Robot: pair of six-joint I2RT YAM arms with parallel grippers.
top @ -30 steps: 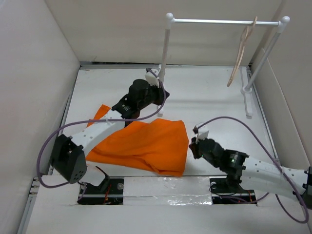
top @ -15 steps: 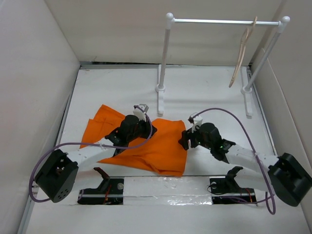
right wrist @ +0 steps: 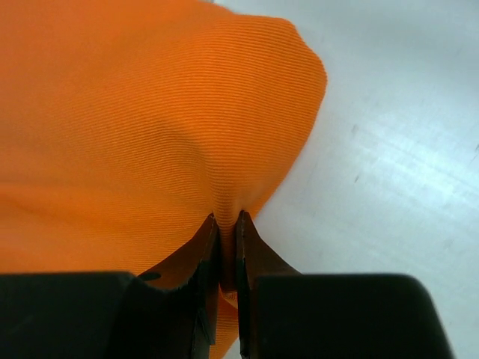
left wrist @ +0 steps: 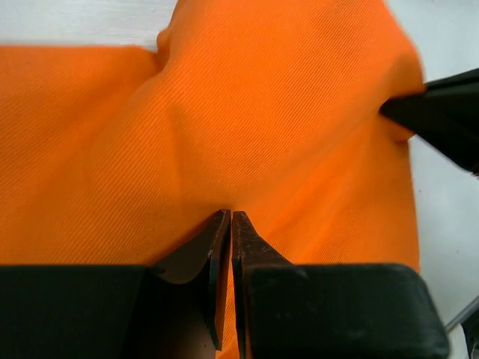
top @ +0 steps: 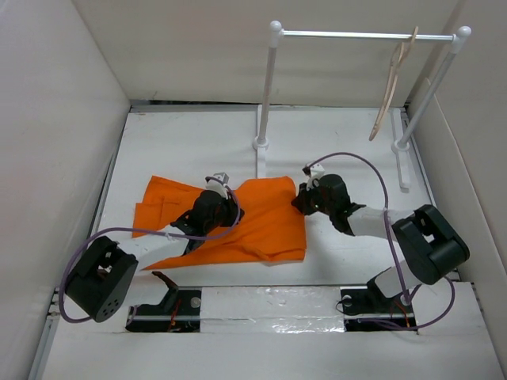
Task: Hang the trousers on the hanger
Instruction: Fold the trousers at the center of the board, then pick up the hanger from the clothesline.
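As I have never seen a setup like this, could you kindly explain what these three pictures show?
These are two robot arms bolted at the near edge of a white table, each ending in a two-finger gripper. The wide picture comes from a fixed camera above and behind them. The two close-ups come from small cameras on the wrists, so each shows its own dark fingers at the bottom. On the table lie bright orange trousers, loosely spread. The left gripper is closed on a small pucker of cloth near the middle, and the right gripper is pinching the cloth near its far right corner. At the back stands a white rack with a metal rod. A thin beige hanger hangs from it, with nothing on it yet.
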